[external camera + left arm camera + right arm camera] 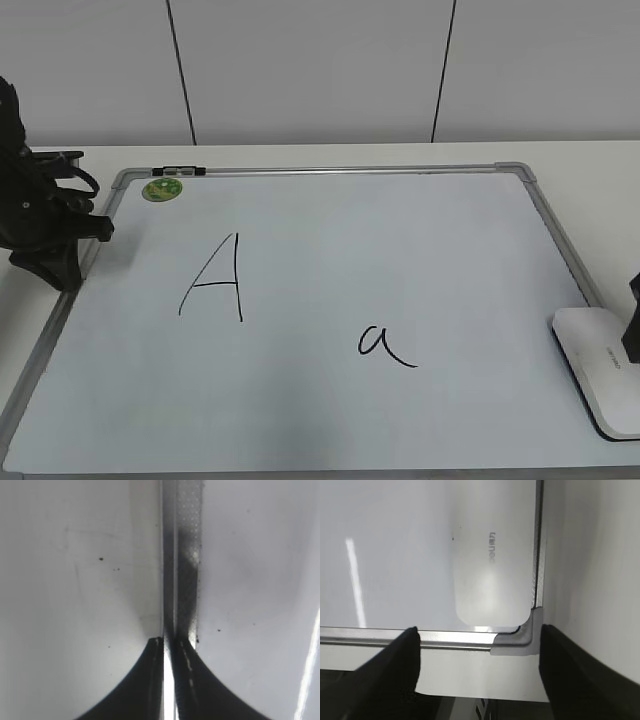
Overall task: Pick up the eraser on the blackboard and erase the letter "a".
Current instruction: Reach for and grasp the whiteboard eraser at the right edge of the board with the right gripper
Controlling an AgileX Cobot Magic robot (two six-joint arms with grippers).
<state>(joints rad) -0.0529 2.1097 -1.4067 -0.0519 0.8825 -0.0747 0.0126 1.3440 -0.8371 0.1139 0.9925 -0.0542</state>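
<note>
One eraser [598,368] lies at lower right on the blackboard [330,250]; right claw [479,655] spread wide above it. One letter "a" [384,345] at centre. Left claw [168,647] closed at upper left.

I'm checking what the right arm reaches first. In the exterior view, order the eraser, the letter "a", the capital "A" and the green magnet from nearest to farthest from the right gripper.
From the right gripper:
1. eraser, beside it at the board's right edge
2. letter "a", lower middle
3. capital "A", left of centre
4. green magnet, top-left corner
</note>
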